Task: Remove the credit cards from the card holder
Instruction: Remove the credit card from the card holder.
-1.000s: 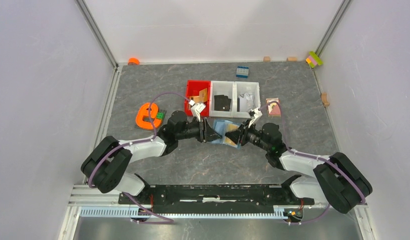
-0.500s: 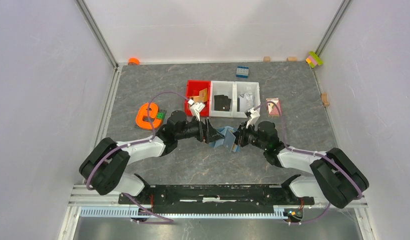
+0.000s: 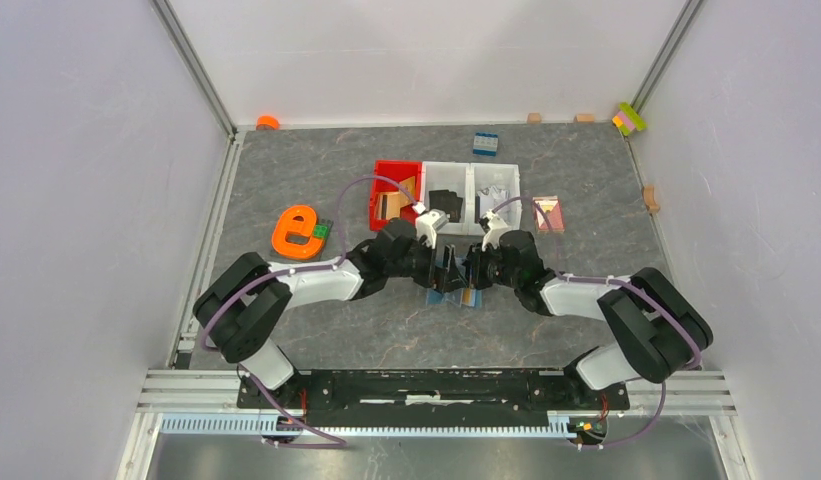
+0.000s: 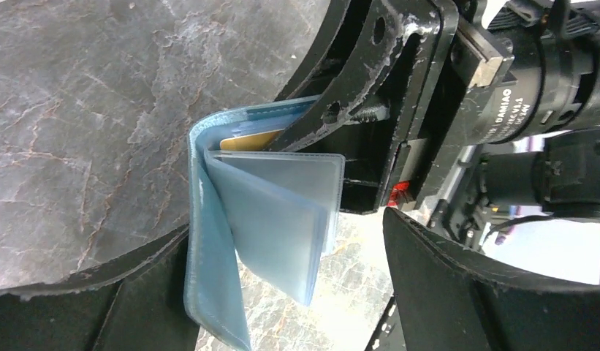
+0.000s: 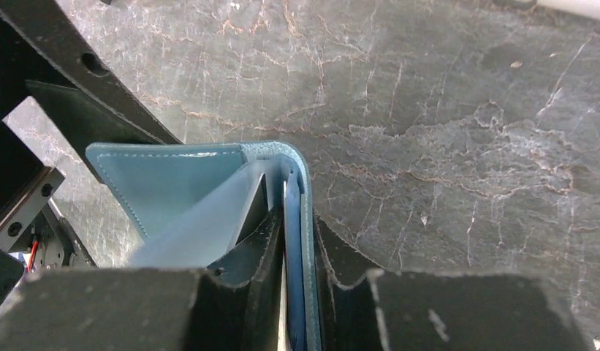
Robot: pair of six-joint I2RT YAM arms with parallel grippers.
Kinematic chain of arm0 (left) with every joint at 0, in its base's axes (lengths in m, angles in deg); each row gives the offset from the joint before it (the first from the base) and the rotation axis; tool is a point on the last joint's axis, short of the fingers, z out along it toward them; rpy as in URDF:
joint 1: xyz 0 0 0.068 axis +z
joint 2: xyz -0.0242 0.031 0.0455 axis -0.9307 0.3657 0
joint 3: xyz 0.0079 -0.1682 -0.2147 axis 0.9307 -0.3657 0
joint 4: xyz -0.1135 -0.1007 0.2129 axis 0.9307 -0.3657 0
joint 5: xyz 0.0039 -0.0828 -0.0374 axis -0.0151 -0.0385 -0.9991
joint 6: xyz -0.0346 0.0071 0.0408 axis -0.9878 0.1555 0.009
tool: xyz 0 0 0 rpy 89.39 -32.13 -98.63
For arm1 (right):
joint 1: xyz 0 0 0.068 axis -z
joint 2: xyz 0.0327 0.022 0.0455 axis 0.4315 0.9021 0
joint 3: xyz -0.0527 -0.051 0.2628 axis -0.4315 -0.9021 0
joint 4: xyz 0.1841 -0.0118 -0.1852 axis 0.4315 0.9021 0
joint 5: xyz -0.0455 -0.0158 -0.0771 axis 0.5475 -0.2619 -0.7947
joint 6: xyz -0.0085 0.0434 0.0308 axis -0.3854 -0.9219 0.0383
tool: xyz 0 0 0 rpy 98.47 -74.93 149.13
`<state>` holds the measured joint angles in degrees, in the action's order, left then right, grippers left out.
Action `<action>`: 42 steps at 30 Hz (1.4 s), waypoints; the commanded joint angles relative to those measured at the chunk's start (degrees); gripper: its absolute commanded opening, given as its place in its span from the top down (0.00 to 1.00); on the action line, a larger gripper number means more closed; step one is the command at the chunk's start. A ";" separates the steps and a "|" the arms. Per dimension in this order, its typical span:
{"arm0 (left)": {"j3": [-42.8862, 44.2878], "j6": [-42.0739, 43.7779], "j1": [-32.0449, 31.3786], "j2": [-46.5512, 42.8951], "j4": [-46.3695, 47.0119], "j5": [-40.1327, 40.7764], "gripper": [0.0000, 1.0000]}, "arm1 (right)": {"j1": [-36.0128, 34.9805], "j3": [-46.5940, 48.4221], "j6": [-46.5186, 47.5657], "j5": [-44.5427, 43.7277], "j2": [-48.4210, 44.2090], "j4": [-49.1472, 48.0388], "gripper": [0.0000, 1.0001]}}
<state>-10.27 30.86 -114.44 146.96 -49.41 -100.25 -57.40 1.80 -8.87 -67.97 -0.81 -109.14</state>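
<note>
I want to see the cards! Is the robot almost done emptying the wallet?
Partway, it seems. Some cards lie in the bins. The right gripper pinches one cover of the open wallet; the left gripper is open around it. A gold card sits inside, not yet pulled out.

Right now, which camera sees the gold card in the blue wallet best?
The left wrist camera. There the gold card peeks out plainly inside the open blue wallet. The top camera shows only a tiny tan speck of it, far off. The right wrist camera shows the wallet with just card edges between its sleeves.
</note>
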 commanded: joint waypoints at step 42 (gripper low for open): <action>4.83 1.38 4.74 -0.55 -19.82 4.29 0.67 | 1.60 2.14 -1.70 3.31 2.04 0.18 0.84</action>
<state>-3.15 36.06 -113.26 148.12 -72.27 -86.48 -55.85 2.30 -12.47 -64.12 1.85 -107.99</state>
